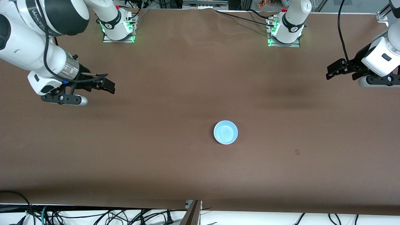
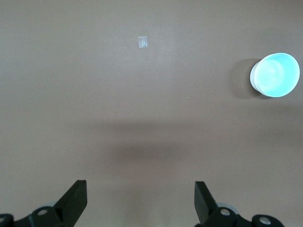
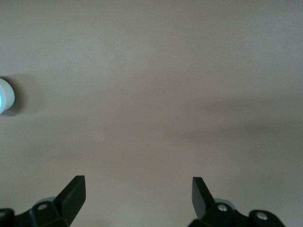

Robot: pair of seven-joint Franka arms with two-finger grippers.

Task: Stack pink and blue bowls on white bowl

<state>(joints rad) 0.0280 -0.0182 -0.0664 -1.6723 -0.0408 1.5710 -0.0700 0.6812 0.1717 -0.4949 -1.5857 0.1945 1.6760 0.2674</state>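
1. The brown table (image 1: pixel 156 150) fills almost the whole front view, from the top edge down to the cables at the bottom.
2. The right arm (image 1: pixel 34 47) comes in at the upper left of the front view. Its big white body bends down over the table.
3. The left arm (image 1: pixel 382 56) shows at the right edge of the front view, up high.
4. The right gripper (image 1: pixel 104 86) hangs over bare table at the left of the front view. In the right wrist view its two black fingers (image 3: pixel 73 194) stand wide apart with nothing between them.
5. The left gripper (image 1: pixel 334 70) hangs over bare table at the upper right of the front view. In the left wrist view its fingers (image 2: pixel 75 201) are spread wide too, and they hold nothing.
6. The blue bowl (image 1: pixel 225 132) sits just below the middle of the front view. It stands upright, with a white rim showing under it. I cannot tell which bowls are beneath it.
7. A tiny mark (image 1: pixel 297 152) lies on the table, lower and to the right of the bowl in the front view.
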